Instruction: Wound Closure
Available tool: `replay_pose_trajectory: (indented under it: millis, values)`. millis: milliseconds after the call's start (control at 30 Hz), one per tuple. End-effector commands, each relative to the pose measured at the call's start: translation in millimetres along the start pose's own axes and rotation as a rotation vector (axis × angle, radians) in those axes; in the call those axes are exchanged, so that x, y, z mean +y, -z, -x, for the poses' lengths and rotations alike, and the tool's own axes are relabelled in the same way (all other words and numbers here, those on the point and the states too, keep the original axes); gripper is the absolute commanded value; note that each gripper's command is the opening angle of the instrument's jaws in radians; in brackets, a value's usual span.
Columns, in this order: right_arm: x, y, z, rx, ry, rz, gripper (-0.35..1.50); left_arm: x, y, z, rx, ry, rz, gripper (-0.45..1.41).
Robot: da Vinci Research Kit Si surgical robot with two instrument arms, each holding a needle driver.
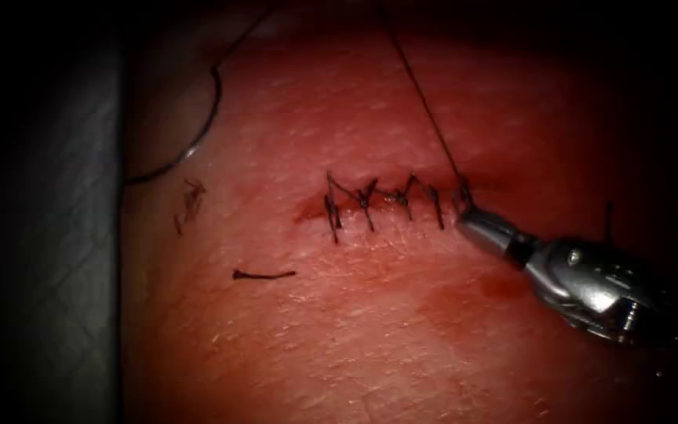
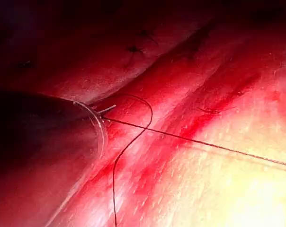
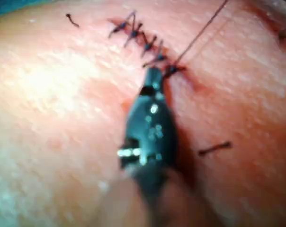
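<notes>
tissue [image 1: 370, 338], cut ends of thread [image 1: 264, 275] lying on it

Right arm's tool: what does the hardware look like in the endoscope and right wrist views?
The right arm's tool is polished silver metal: slim tapered jaws, then a dark band at the joint, then a bulkier rounded wrist housing with a small round pin and bright screw-like fittings. The right wrist view shows it dark, narrow at the tip, widening back, with shiny specks. No cables or markings visible.

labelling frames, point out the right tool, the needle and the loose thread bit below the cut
right tool [image 1: 466, 213]: endoscope view, jaw tips.
needle [image 1: 212, 118]: endoscope view, mid curve.
loose thread bit [image 1: 264, 275]: endoscope view, its middle.
</notes>
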Motion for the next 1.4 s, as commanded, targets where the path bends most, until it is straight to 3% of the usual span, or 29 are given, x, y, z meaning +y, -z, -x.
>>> replay_pose_trajectory:
  millis: [33,400,1000,1100,1133,1167,1200,1233,1367,1400]
  values:
    - [-0.4,0.1,0.9,0.012,0.059,-0.021,-0.35,0.1,-1.0,-0.2,-0.001,-0.001,0.001,-0.45]
    - [-2.1,0.1,0.4,0.110,0.238,-0.173,-0.35,-0.2,-2.7,0.7,-0.006,0.002,-0.002,-0.45]
    - [-2.7,-0.1,1.4,0.088,0.253,-0.178,-0.35,-0.2,-3.4,1.0,-0.023,0.012,-0.002,-0.45]
    - [-2.8,0.0,1.2,0.083,0.151,-0.183,-0.35,-0.1,-3.0,0.5,-0.010,0.030,0.001,-0.45]
    - [-2.8,0.0,1.0,0.093,0.136,-0.175,-0.18,0.0,-2.8,0.4,-0.005,0.030,0.001,-0.45]
    - [-2.7,0.0,0.8,0.097,0.108,-0.159,0.51,0.1,-2.5,0.2,0.001,0.036,0.002,-0.45]
    - [-2.6,0.1,0.4,0.119,0.094,-0.134,0.96,0.0,-1.6,-0.3,0.016,0.045,0.006,-0.45]
    - [-2.6,0.3,0.2,0.129,0.091,-0.130,1.03,-0.1,-1.1,-0.4,0.022,0.053,0.010,-0.45]
    - [-2.7,0.9,-0.4,0.118,0.089,-0.140,1.01,-1.6,1.1,-1.0,0.061,0.109,0.031,-0.45]
    - [-2.6,1.0,-0.6,0.117,0.087,-0.141,1.14,-2.3,1.9,-1.2,0.078,0.135,0.029,-0.45]
